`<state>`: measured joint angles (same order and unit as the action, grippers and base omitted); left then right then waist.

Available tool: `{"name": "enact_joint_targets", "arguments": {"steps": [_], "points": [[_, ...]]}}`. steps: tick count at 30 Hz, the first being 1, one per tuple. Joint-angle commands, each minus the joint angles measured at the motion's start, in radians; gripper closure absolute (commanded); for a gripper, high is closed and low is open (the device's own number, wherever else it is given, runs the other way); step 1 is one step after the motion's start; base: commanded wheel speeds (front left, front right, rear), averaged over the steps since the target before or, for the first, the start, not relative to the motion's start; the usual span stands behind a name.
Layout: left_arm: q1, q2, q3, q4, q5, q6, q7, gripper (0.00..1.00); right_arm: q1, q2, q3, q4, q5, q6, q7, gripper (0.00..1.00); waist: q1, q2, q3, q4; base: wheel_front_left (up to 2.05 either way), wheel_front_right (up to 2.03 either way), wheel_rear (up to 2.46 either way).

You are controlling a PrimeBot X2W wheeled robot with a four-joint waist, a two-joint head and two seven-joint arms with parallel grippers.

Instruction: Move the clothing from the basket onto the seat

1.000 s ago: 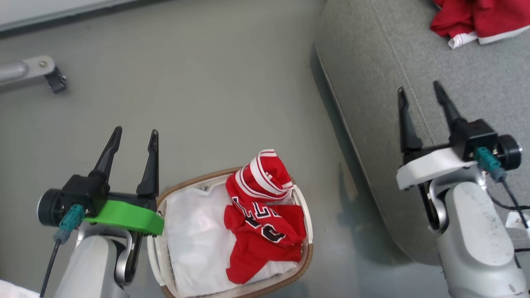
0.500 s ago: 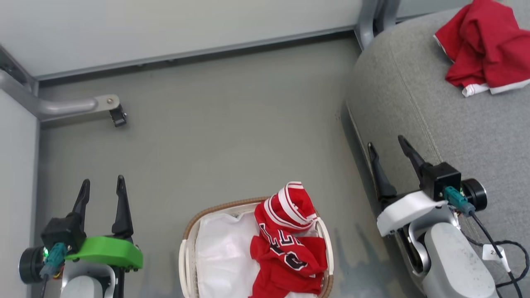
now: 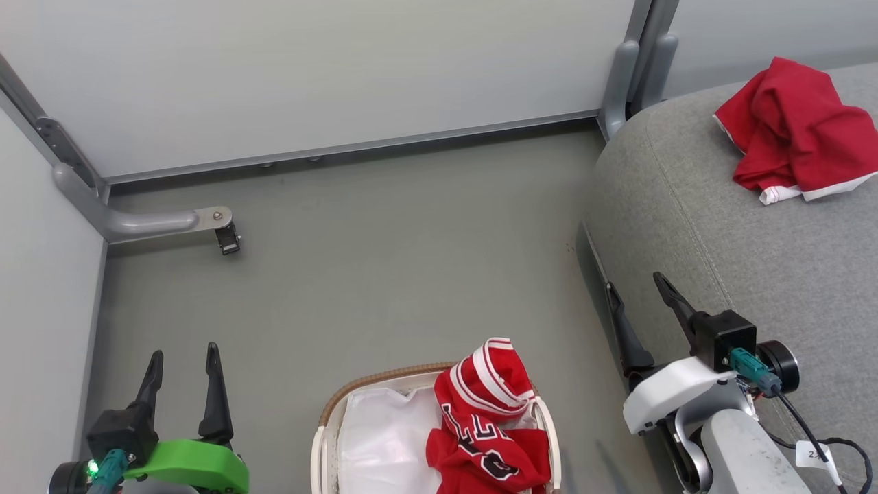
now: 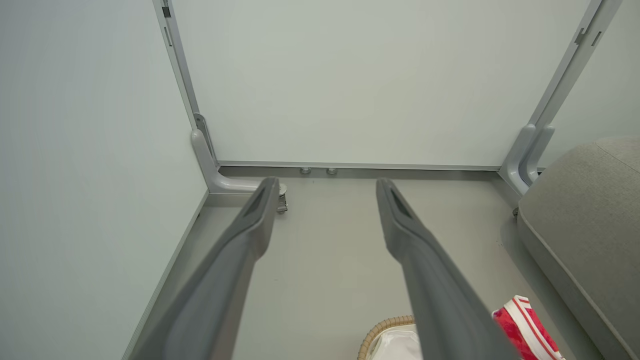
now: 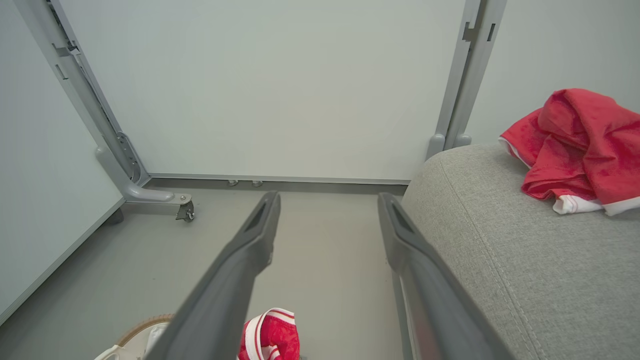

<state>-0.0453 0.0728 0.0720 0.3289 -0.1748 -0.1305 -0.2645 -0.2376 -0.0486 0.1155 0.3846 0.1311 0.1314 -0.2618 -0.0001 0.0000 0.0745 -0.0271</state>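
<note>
Nearest me, the basket (image 3: 328, 420) sits on the floor (image 3: 384, 274) at the bottom edge of my head view, partly cut off. It holds one crinkled white sheet (image 3: 387, 439) on the left and one red jersey (image 3: 490, 429) heaped on the right. The jersey's white-striped trim rises above the brown rim.

My left tool (image 3: 184, 351) hangs at the near left, apart from the basket, fingers spread with nothing between them. My right tool (image 3: 634, 281) is to the right of the basket, over the near left edge of the seat (image 3: 686, 226). It is likewise released and empty.

I count two red garments. One is the jersey in the basket. The second red garment (image 3: 796, 134), with a white hem, lies crumpled on the seat at the far right, well apart from my right tool. A strip of grey floor separates basket and seat.

Farther off on the left, a grey frame foot with a small black caster (image 3: 227, 241) juts onto the floor. Pale wall panels (image 3: 343, 82) close the far side and the left. Two grey posts (image 3: 636, 68) stand at the seat's far left corner.
</note>
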Motion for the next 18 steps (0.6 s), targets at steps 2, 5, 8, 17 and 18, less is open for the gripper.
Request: {"name": "enact_joint_targets", "arguments": {"steps": [2,5,8,17,18], "points": [[-0.003,-0.004,-0.003,-0.004,0.006,0.0,0.001,0.0,-0.006,-0.005,0.0,-0.009,-0.002,-0.001,-0.005,0.0,0.0001,0.0,0.014,-0.008,0.0,0.0,0.0],[-0.027,0.006,-0.026,-0.003,0.003,0.0,0.0,0.0,-0.029,-0.004,-0.002,-0.023,-0.004,-0.001,-0.005,0.0,0.0001,0.0,0.048,-0.018,0.0,0.0,0.0],[-0.05,0.017,-0.059,0.009,-0.013,0.0,0.001,0.0,-0.056,-0.004,-0.007,-0.043,-0.008,-0.001,-0.005,0.0,0.0001,0.0,0.095,-0.03,0.0,0.0,0.0],[-0.179,0.047,-0.208,0.045,-0.095,0.0,0.001,0.0,-0.17,-0.004,-0.007,-0.127,-0.02,-0.001,-0.005,0.0,0.0001,0.0,0.306,-0.095,0.0,0.0,0.0],[-0.191,0.051,-0.221,0.049,-0.105,0.0,0.0,0.0,-0.176,-0.004,-0.009,-0.133,-0.019,-0.001,-0.005,0.0,0.0001,0.0,0.321,-0.101,0.0,0.0,0.0]]}}
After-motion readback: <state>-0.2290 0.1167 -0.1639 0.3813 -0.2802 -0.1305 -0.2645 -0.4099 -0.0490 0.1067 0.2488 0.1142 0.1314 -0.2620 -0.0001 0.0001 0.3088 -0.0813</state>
